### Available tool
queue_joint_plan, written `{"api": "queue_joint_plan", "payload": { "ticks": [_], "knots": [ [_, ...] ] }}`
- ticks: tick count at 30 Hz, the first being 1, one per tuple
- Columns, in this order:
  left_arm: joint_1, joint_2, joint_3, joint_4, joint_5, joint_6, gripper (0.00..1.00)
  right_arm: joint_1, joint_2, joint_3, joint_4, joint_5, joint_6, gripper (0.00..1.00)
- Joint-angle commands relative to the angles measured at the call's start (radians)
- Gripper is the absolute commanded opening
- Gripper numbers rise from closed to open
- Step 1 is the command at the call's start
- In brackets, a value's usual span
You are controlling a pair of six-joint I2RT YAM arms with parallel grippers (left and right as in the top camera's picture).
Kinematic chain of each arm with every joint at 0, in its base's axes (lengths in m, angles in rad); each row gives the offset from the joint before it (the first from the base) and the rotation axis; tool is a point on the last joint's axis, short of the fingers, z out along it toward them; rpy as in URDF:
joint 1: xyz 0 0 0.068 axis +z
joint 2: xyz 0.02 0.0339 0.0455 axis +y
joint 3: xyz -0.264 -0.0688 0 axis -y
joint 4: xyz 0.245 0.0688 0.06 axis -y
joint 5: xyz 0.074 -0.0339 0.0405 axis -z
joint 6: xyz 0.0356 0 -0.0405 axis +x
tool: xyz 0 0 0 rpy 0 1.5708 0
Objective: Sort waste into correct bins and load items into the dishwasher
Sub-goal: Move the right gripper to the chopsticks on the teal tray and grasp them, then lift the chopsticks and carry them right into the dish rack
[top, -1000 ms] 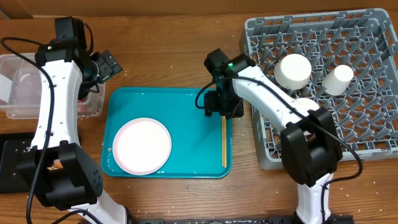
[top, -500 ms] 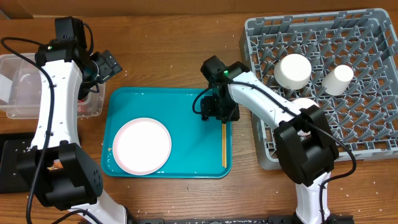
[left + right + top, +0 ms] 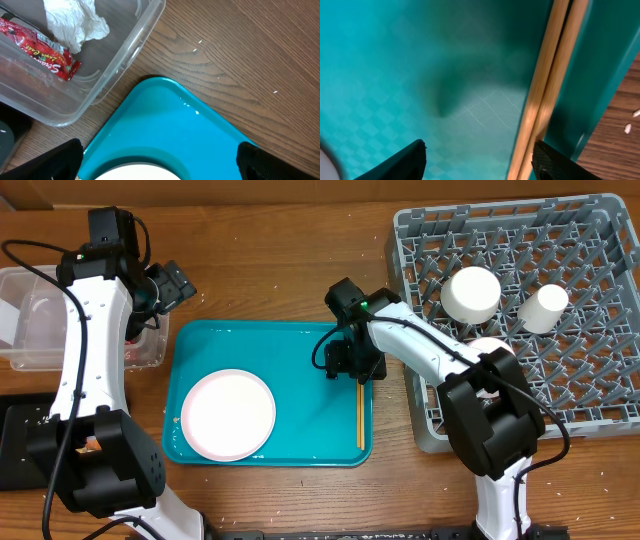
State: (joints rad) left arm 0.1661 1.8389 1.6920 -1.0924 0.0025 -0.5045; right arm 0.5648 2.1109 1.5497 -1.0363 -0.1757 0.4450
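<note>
Chopsticks (image 3: 542, 100) lie side by side along the right edge of the teal tray (image 3: 300, 350), between the spread jaws of my right gripper (image 3: 480, 160), not clamped. My left gripper (image 3: 160, 165) hangs released beside the clear tub (image 3: 125, 55), which holds the red wrapper (image 3: 37, 47) and paper wad (image 3: 75, 22)
</note>
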Motion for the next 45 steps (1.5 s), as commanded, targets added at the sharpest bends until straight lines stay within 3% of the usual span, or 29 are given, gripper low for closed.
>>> {"api": "queue_joint_plan", "payload": {
  "ticks": [1,24,36,45],
  "knots": [
    [0.003,0.002,0.018,0.0,-0.013,0.004,1.0,0.005,0.011,-0.007,0.007,0.007,0.004,0.7],
    [0.003,0.002,0.018,0.0,-0.013,0.004,1.0,0.029,0.012,-0.053,0.059,0.025,0.004,0.7],
    [0.003,0.002,0.018,0.0,-0.013,0.004,1.0,0.058,0.012,-0.053,0.038,0.322,0.004,0.44],
    [0.003,0.002,0.018,0.0,-0.013,0.004,1.0,0.08,0.012,-0.051,0.028,0.309,0.018,0.04]
  ]
}}
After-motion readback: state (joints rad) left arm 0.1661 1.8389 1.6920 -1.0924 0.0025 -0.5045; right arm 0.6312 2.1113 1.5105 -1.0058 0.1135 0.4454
